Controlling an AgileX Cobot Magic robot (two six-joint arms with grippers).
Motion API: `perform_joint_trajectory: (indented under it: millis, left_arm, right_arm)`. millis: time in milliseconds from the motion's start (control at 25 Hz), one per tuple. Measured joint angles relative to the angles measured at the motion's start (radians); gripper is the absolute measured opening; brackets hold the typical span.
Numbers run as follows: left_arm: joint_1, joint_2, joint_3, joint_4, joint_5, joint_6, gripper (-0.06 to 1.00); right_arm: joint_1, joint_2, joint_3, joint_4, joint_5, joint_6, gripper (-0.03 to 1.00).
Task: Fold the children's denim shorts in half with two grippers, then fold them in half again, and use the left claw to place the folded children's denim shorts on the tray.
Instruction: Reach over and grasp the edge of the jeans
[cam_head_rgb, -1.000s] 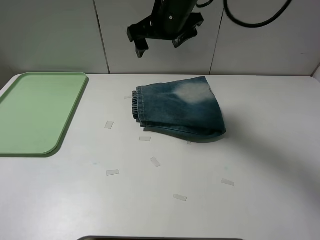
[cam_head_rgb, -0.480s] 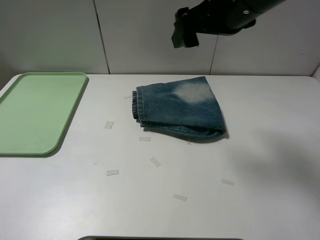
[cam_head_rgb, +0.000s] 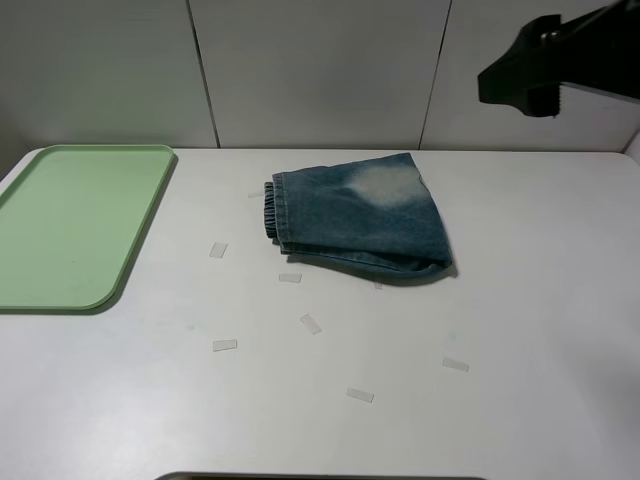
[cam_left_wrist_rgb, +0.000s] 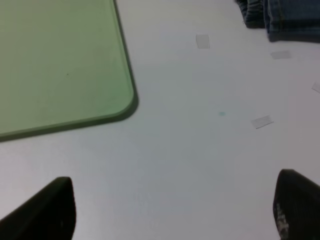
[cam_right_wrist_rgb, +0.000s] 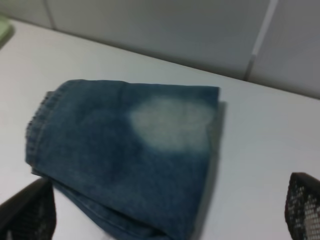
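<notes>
The blue denim shorts (cam_head_rgb: 360, 222) lie folded on the white table, waistband toward the left, with a pale faded patch on top. They fill the right wrist view (cam_right_wrist_rgb: 130, 155), and a corner shows in the left wrist view (cam_left_wrist_rgb: 280, 17). The light green tray (cam_head_rgb: 75, 222) lies at the table's left, also in the left wrist view (cam_left_wrist_rgb: 57, 60). My right gripper (cam_right_wrist_rgb: 165, 215) is open and empty, raised well above the table to the right of the shorts; its arm shows dark at the upper right (cam_head_rgb: 555, 65). My left gripper (cam_left_wrist_rgb: 175, 210) is open and empty above bare table beside the tray's corner.
Several small clear tape-like scraps (cam_head_rgb: 311, 323) lie scattered on the table in front of the shorts, some also in the left wrist view (cam_left_wrist_rgb: 261, 121). A grey panelled wall (cam_head_rgb: 310, 70) stands behind the table. The table's front edge (cam_head_rgb: 320, 474) is near.
The right arm has swung from above the shorts' back edge to the far upper right, away from the shorts. The shorts and tray have not moved.
</notes>
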Motion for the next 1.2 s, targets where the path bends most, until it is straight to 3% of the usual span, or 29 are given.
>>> perform_joint_trajectory:
  millis: [600,840,1200]
  left_arm:
    - [0.0,0.0,0.0,0.0,0.0,0.0,0.79]
    - [0.0,0.0,0.0,0.0,0.0,0.0,0.79]
    - [0.0,0.0,0.0,0.0,0.0,0.0,0.79]
  right_arm:
    - [-0.321,-0.405,0.162,0.115,0.066,-0.041,0.69]
    - [-0.347,-0.588,0.191,0.125,0.115,-0.057,0.69]
    - [-0.347,-0.893,0.269,0.128,0.273,-0.096,0.69]
